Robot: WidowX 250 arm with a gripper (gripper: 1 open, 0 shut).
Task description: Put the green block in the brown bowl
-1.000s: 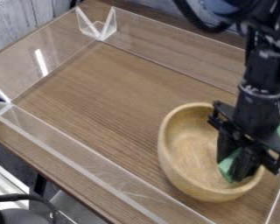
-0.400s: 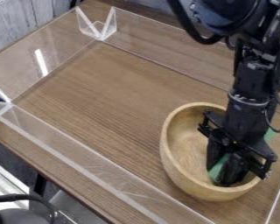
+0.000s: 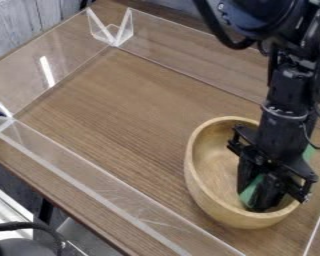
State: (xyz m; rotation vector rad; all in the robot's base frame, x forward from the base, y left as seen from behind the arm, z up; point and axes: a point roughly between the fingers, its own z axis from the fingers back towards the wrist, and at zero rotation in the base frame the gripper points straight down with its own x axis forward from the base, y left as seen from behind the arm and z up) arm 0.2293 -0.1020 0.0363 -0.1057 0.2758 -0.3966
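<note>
- The brown bowl (image 3: 203,168) is positioned upright on the bench (image 3: 123,110), toward the right side of the view.
- The green block (image 3: 248,191) is located inside the bowl; it is gripped by the narrowed end effector (image 3: 267,190), whose fingertips are lowered within the rim.
- A second green patch (image 3: 308,153) is seen behind the arm; its identity cannot be told.
- The bench is surfaced in brown wood grain and is crossed by clear strips (image 3: 103,180).
- A white angular outline (image 3: 111,28) is seen at the far edge.
- A black cable (image 3: 36,228) is seen at the lower left.
- The block is mint green and plain; its outline is largely hidden by the black fingers.
</note>
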